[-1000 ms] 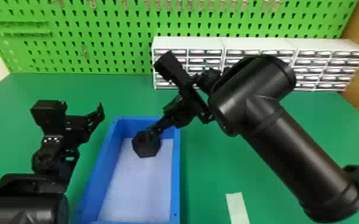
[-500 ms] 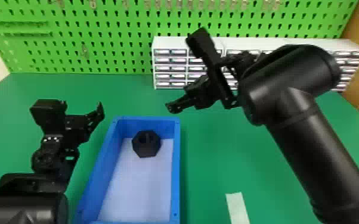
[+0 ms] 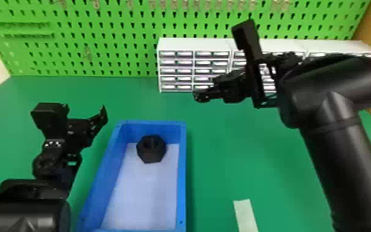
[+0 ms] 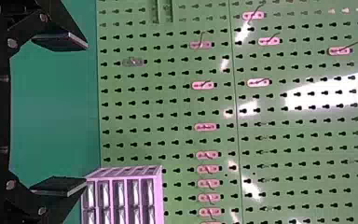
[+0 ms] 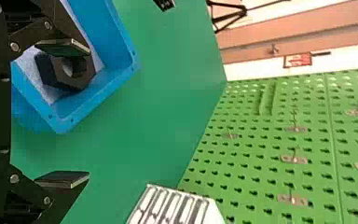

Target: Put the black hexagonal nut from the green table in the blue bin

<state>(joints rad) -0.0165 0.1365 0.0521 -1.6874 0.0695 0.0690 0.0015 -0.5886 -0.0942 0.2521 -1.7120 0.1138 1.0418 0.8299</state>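
Observation:
The black hexagonal nut lies inside the blue bin, near its far end. My right gripper is up and to the right of the bin, apart from the nut. In the right wrist view, the right gripper stands open, with the nut farther off, partly behind one finger, in a corner of the bin. My left gripper is parked beside the bin's left side. Its fingers are wide apart in the left wrist view, where the left gripper holds nothing.
White drawer cabinets stand at the back of the green table, before a green pegboard. A pale strip lies on the table to the right of the bin.
My right gripper has let go of the nut and moved up and to the right, away from the bin. The nut stays in the bin; the left arm has kept still.

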